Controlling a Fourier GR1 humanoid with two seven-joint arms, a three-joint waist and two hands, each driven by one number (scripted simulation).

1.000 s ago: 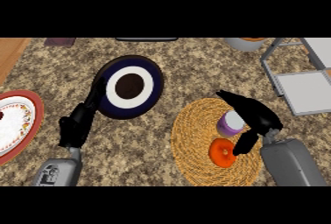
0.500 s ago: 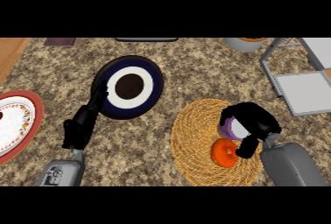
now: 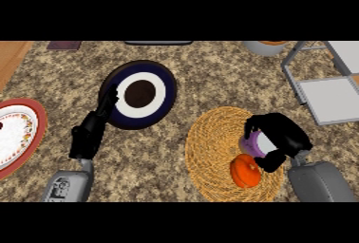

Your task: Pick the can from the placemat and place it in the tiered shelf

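Observation:
A purple and white can (image 3: 254, 144) stands on the round woven placemat (image 3: 214, 142) at the lower right. My right hand (image 3: 282, 137) is curled round the can from its right side, fingers over its top and thumb below, hiding most of it. The tiered shelf (image 3: 329, 90) with grey trays stands at the upper right, beyond the placemat. My left hand (image 3: 91, 135) rests open at the left, fingers pointing up along the edge of a dark plate.
An orange round fruit (image 3: 245, 172) lies on the placemat just below the can. A dark blue and white plate (image 3: 140, 95) sits at centre left. A red-rimmed patterned plate (image 3: 17, 137) lies at the far left. A bowl (image 3: 268, 46) shows at the top.
My right hand has closed its fingers round the can on the placemat. The left hand has stayed where it was.

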